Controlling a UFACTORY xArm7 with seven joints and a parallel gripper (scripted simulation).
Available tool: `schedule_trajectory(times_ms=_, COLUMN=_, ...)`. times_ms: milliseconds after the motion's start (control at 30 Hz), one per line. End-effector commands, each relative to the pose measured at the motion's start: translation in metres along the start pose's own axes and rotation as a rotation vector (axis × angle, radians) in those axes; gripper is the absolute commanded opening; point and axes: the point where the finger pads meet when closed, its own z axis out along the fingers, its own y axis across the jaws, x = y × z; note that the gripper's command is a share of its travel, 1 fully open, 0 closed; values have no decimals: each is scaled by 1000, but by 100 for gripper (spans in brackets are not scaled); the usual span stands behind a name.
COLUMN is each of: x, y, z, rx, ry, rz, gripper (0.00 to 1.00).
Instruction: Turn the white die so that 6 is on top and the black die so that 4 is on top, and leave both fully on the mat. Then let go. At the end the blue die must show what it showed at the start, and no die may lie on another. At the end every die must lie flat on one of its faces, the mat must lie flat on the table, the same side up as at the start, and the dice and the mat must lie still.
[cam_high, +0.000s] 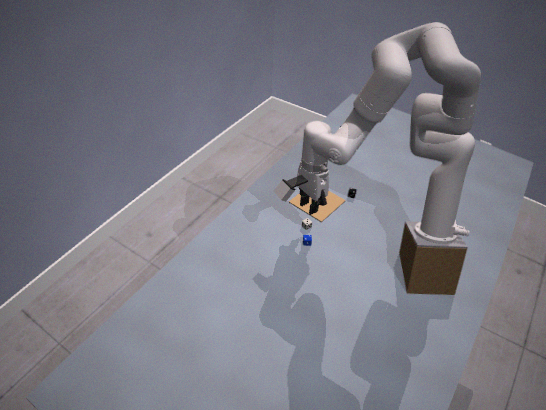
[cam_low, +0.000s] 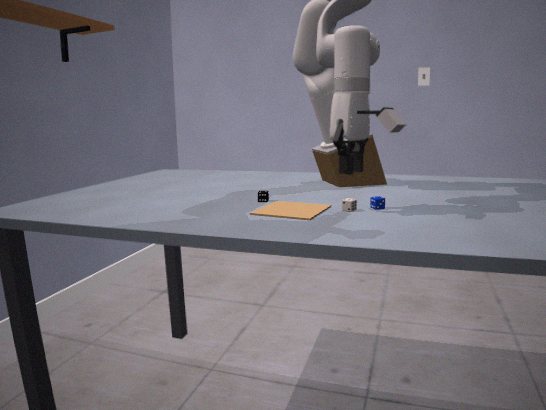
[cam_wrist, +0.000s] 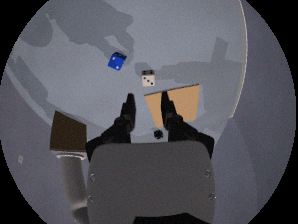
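Observation:
The white die (cam_high: 307, 223) (cam_low: 349, 204) (cam_wrist: 148, 79) lies on the table just off the mat's edge; its upper face seems to show three pips in the wrist view. The black die (cam_high: 352, 192) (cam_low: 263, 196) (cam_wrist: 158, 134) lies on the table off another side of the mat; its top is too small to read. The blue die (cam_high: 307, 240) (cam_low: 377, 203) (cam_wrist: 117, 61) lies near the white die, two pips visible in the wrist view. The tan mat (cam_high: 334, 202) (cam_low: 290, 210) (cam_wrist: 186, 104) lies flat and bears no die. My gripper (cam_high: 311, 207) (cam_low: 351, 171) (cam_wrist: 147, 100) is partly open and empty, above the table.
The arm's brown base block (cam_high: 434, 267) (cam_low: 350, 172) (cam_wrist: 69, 132) stands on the table (cam_high: 200, 310) (cam_low: 125, 200). A wooden shelf (cam_low: 55, 17) is on the wall, far from the dice. The arm's shadows fall across the table top.

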Motion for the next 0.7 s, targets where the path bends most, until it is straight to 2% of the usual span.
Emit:
schedule_trajectory(times_ms=0, x=1, y=1, z=0, rx=-2, ry=2, rz=0, gripper=42)
schedule_trajectory(times_ms=667, x=1, y=1, z=12, rx=-2, ry=2, rz=0, gripper=42)
